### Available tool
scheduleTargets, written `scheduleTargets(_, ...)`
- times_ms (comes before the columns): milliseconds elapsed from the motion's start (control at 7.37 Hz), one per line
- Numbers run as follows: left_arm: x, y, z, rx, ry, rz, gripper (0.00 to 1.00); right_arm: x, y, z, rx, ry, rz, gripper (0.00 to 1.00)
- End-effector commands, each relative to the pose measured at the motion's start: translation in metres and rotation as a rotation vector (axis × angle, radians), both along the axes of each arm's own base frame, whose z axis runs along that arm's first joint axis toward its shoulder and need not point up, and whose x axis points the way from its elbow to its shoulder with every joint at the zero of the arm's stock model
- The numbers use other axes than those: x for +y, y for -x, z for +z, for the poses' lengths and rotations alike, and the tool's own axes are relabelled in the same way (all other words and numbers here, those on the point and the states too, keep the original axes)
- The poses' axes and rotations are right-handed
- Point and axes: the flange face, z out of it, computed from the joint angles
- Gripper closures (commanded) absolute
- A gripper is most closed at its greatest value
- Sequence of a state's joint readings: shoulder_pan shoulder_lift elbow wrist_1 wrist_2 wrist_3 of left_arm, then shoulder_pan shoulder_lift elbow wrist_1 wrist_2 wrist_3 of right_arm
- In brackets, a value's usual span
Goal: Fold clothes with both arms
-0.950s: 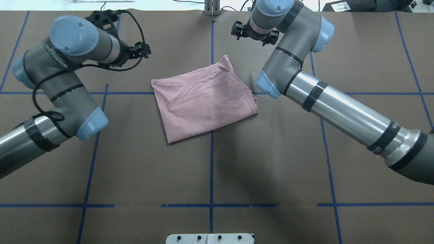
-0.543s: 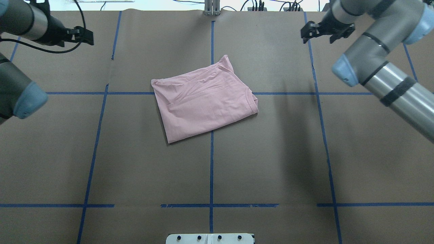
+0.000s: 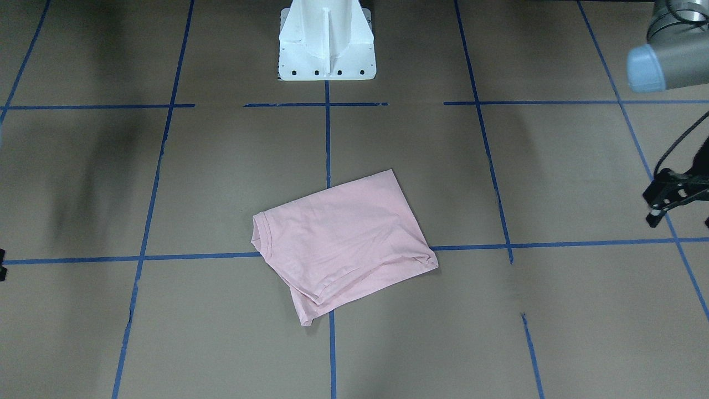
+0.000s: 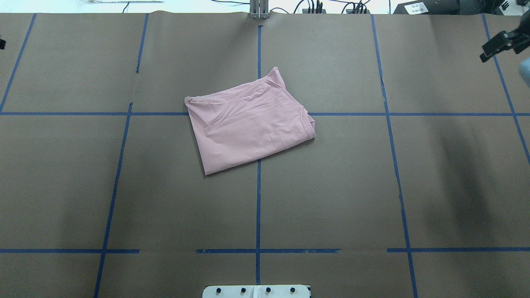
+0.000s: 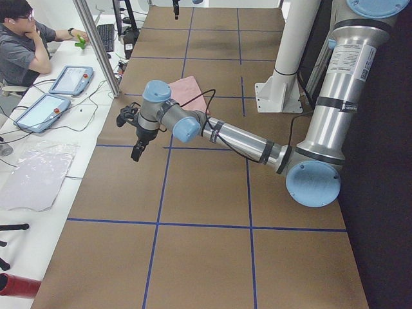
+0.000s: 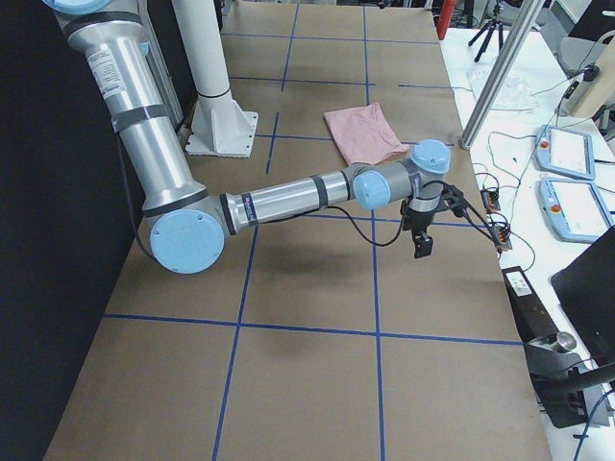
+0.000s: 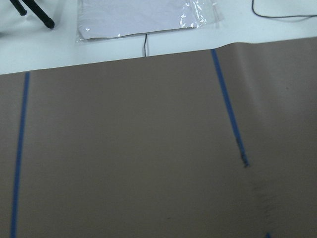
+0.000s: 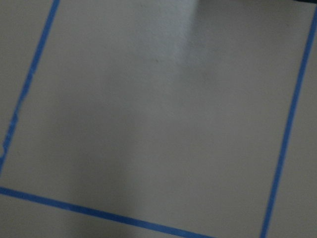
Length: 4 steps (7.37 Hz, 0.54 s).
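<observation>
The clothes are one pale pink T-shirt [image 4: 248, 124] [image 3: 343, 238], folded into a rough rectangle with its plain side up at the middle of the brown table; it is also seen as the pink shirt [image 5: 190, 93] [image 6: 363, 133] in the side views. Neither gripper touches it. My left gripper [image 3: 680, 220] hangs open and empty far off to the shirt's side, showing only as a black speck at the overhead view's left edge. My right gripper [image 4: 503, 49] is at the far right back corner, its fingers apart, holding nothing. The wrist views show bare table and, in the left one, the white desk beyond it.
The white pedestal [image 3: 325, 44] stands at the robot's edge of the table. Blue tape lines [image 4: 258, 207] grid the brown paper. A person [image 5: 22, 48] sits at a side desk with tablets [image 5: 69, 78].
Both arms have swung outward and away from the shirt, from beside it to the table's far side edges. The shirt has not moved.
</observation>
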State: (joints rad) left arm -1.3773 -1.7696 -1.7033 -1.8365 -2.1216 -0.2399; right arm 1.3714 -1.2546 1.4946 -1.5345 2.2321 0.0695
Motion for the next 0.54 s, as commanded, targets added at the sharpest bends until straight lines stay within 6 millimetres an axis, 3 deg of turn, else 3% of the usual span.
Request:
scheduleTargets(0,0.024,0.071,0.046,-0.078,-0.017,0.118,0.00,0.050,-0.082,0.070,-0.016,0.043,-0.061,0.00)
scheduleTargets(136,0.046,0.090,0.067,-0.068,-0.028,0.155,0.00,0.065,-0.100,0.081,-0.058,0.071,-0.030,0.00)
scheduleTargets(272,0.066,0.106,0.075,-0.004,-0.030,0.132,0.00,0.071,-0.102,0.082,-0.044,0.074,-0.013,0.00)
scheduleTargets(407,0.074,0.123,0.067,-0.013,-0.093,0.099,0.00,0.088,-0.110,0.074,-0.021,0.051,0.004,0.00)
